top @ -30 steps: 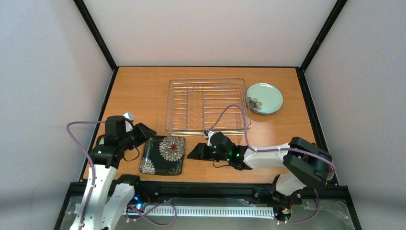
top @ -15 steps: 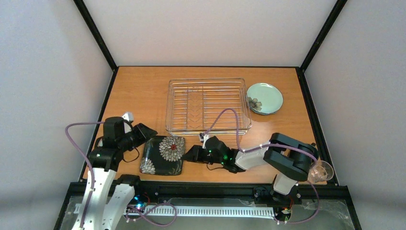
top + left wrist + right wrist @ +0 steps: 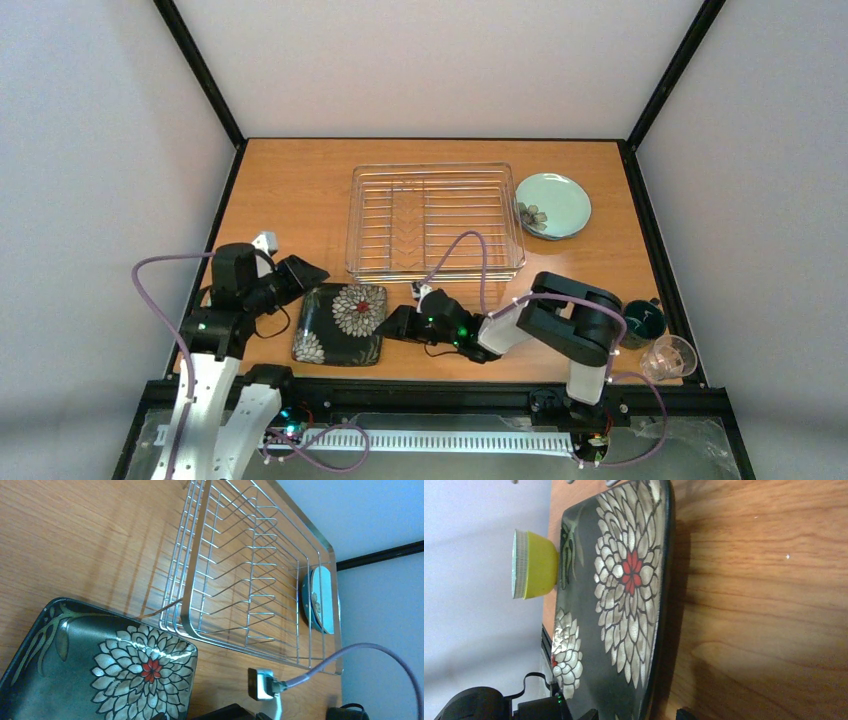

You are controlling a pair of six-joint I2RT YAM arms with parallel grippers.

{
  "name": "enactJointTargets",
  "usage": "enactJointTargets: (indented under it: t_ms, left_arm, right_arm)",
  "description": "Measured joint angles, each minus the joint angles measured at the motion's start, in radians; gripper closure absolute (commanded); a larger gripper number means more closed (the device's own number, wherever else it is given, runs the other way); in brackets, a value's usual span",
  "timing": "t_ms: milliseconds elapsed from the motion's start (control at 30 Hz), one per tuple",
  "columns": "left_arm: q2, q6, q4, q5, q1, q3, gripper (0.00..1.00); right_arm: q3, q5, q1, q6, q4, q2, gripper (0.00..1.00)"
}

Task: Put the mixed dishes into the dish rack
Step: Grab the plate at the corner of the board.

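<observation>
The black square floral plate [image 3: 340, 323] lies flat at the front left of the table. My right gripper [image 3: 388, 325] is low at the plate's right edge. In the right wrist view it [image 3: 638, 713] is open, and the plate [image 3: 624, 605] rim runs between its two fingertips. My left gripper [image 3: 308, 272] hovers open just past the plate's far left corner, holding nothing. The empty dish rack [image 3: 435, 222] stands behind, and the pale mint plate [image 3: 553, 205] lies to its right. A yellow-green bowl [image 3: 534, 565] sits beyond the black plate.
A dark green mug [image 3: 643, 322] and a clear glass cup [image 3: 670, 357] stand at the front right, beside my right arm's elbow. Purple cables loop over both arms. Black frame rails border the table.
My right gripper has slid left, up to the black plate's edge. Its elbow has folded back, uncovering the mug and glass cup. The left arm has barely moved.
</observation>
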Motion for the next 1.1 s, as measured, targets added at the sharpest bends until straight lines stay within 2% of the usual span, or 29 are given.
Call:
enactJointTargets:
  t_ms: [433, 567, 667, 700, 733, 767, 800, 900, 1100]
  left_arm:
    - [-0.040, 0.000, -0.028, 0.016, 0.000, 0.012, 0.00]
    - [-0.055, 0.000, -0.028, 0.032, -0.001, 0.000, 0.00]
    - [-0.060, -0.001, -0.028, 0.035, -0.006, -0.016, 0.00]
    - [-0.062, -0.001, -0.028, 0.037, -0.007, -0.021, 0.00]
    - [-0.064, -0.001, -0.028, 0.038, -0.008, -0.025, 0.00]
    - [-0.067, -0.001, -0.028, 0.039, -0.010, -0.031, 0.00]
    - [-0.070, -0.001, -0.029, 0.039, -0.011, -0.034, 0.00]
    - [-0.077, -0.001, -0.028, 0.041, -0.011, -0.044, 0.00]
    - [-0.080, -0.004, -0.028, 0.041, -0.012, -0.051, 0.00]
  right_arm:
    - [0.094, 0.013, 0.008, 0.027, 0.123, 0.156, 0.12]
    - [0.142, 0.047, 0.031, 0.037, 0.120, 0.191, 0.18]
    - [0.182, 0.084, 0.053, 0.042, 0.082, 0.204, 0.27]
    - [0.195, 0.099, 0.060, 0.045, 0.061, 0.206, 0.34]
    - [0.207, 0.113, 0.066, 0.050, 0.039, 0.206, 0.45]
    - [0.219, 0.127, 0.072, 0.055, 0.013, 0.206, 0.62]
    - [0.227, 0.138, 0.076, 0.059, -0.006, 0.206, 0.74]
    - [0.241, 0.175, 0.085, 0.087, -0.071, 0.206, 0.96]
    - [0.257, 0.216, 0.095, 0.140, -0.161, 0.183, 0.98]
